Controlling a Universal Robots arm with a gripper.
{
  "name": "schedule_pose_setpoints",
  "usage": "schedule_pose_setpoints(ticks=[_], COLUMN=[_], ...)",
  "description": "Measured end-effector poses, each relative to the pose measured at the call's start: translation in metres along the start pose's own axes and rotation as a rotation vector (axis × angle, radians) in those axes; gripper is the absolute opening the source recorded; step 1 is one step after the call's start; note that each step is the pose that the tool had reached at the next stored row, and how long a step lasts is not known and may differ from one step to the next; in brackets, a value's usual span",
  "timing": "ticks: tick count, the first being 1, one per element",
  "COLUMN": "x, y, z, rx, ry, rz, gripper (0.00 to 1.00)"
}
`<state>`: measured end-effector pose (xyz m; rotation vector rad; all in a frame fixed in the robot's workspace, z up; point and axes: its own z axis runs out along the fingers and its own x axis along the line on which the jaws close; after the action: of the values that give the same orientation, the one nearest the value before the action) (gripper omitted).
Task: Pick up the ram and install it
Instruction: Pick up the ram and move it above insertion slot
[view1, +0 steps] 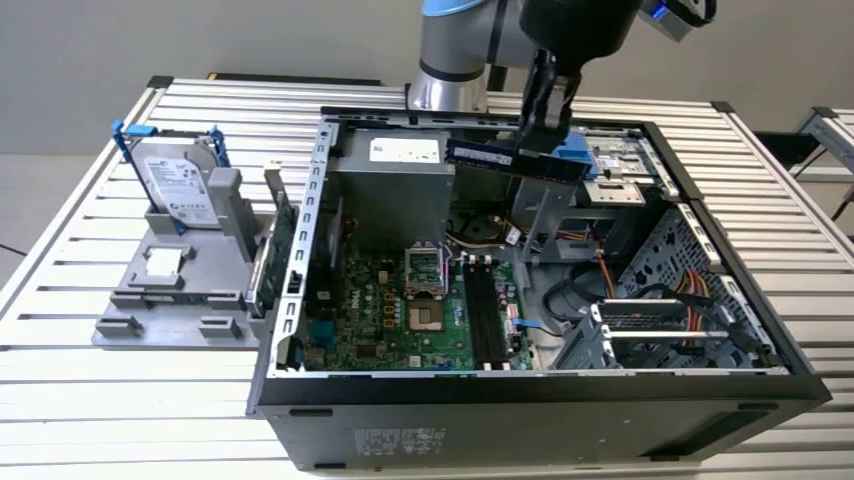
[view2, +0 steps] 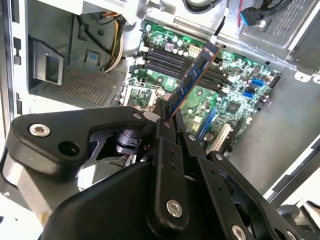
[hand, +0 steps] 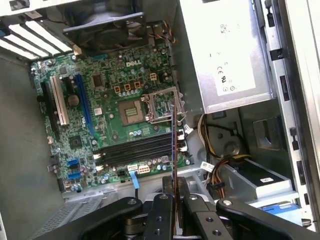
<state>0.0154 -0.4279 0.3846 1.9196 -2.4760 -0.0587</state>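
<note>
The jaws (view1: 539, 138) are closing tight near the middle of the ram (view1: 489, 155), which is hanging level in the upper middle of the exterior view, above the open case (view1: 534, 420) and well clear of the motherboard (view1: 400, 300). In both wrist views the ram (view2: 192, 77) is sticking out lengthwise on both sides of the fingertips (view2: 161, 111) with nothing supporting its ends, so I am judging the main danger to be the stick pivoting or slipping in so short a grip once it meets resistance. It is also lying across the run of the slots (view1: 483, 320) rather than along them, as the first wrist view is showing with the ram (hand: 173, 145) edge-on over the slots (hand: 135, 150). Going down at that angle, it would be striking the slot walls or the bare socket (view1: 422, 268) beside them. Pressing only near the middle could be seating it crooked, and the cables (view1: 607, 275) at centre right are lying close enough to snag. The case is resting on a bench (view1: 80, 380) of ribbed metal slats, with a grey fixture (view1: 174, 300) at left holding a hard drive (view1: 180, 180) upright. Pale wall is showing beyond the bench along the top edge, with another slatted frame (view1: 830, 140) at upper right.
</note>
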Motion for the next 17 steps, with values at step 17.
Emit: schedule_pose_setpoints(ticks=[17], x=[0.0000], y=[0.0000], z=[0.0000], rx=[0.0026], ry=[-0.0053], rz=[0.154], gripper=[0.00])
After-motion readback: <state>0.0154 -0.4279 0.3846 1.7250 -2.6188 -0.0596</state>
